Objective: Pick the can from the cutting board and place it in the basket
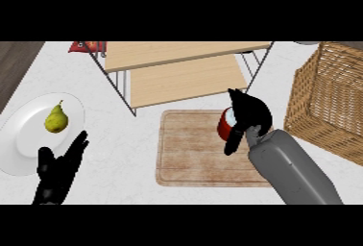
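A red can point(226, 126) stands near the right edge of the wooden cutting board point(191, 153). My right hand point(248, 115) is curled round the can from the right and above and hides most of it. The wicker basket point(330, 105) stands at the right edge of the view, just beyond the board. My left hand point(60, 168) rests open at the lower left, fingers up, over the rim of a white plate.
A white plate point(28, 139) with a green pear point(56, 118) lies at the left. A wire rack with two wooden shelves point(181, 72) stands behind the board. A red object point(86, 46) sits at the back left.
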`<state>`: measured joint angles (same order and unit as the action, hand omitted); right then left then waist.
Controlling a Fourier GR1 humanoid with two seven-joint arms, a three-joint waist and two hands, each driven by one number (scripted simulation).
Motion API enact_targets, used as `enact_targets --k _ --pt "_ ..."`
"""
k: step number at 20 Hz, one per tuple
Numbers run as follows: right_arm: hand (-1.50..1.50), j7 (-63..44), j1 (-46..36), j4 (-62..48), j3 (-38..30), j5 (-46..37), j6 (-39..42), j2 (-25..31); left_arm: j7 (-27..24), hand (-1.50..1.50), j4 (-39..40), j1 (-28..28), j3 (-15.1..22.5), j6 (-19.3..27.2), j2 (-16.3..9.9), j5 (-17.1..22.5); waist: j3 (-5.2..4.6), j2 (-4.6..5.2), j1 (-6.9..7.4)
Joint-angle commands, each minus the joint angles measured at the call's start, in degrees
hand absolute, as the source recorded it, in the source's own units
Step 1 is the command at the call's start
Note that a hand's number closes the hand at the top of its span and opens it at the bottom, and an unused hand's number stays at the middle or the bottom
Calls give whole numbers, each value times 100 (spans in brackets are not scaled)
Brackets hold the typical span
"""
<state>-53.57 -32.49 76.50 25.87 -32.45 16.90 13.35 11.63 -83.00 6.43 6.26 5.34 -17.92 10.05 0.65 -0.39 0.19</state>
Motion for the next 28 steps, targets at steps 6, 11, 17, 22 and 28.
enact_targets --k 6,11,17,22,28 --pt "150 283 313 -162 -153 -323 -4 -69 387 0 35 207 -97 -119 66 35 -65 41 0" --pt "150 757 243 -296 314 -958 -62 31 329 0 376 -77 24 92 373 -217 -66 43 -22" --pt "150 1274 -122 -1139 48 -1213 -257 -143 681 0 -173 175 -58 -141 170 -137 -62 47 54" --pt "150 264 346 -654 287 -1745 -526 -619 83 0 407 104 -155 -157 365 -263 -68 41 -10" --pt "150 -426 1302 216 463 -2494 -1256 -526 359 0 338 63 -196 -213 300 -276 -67 30 -76"
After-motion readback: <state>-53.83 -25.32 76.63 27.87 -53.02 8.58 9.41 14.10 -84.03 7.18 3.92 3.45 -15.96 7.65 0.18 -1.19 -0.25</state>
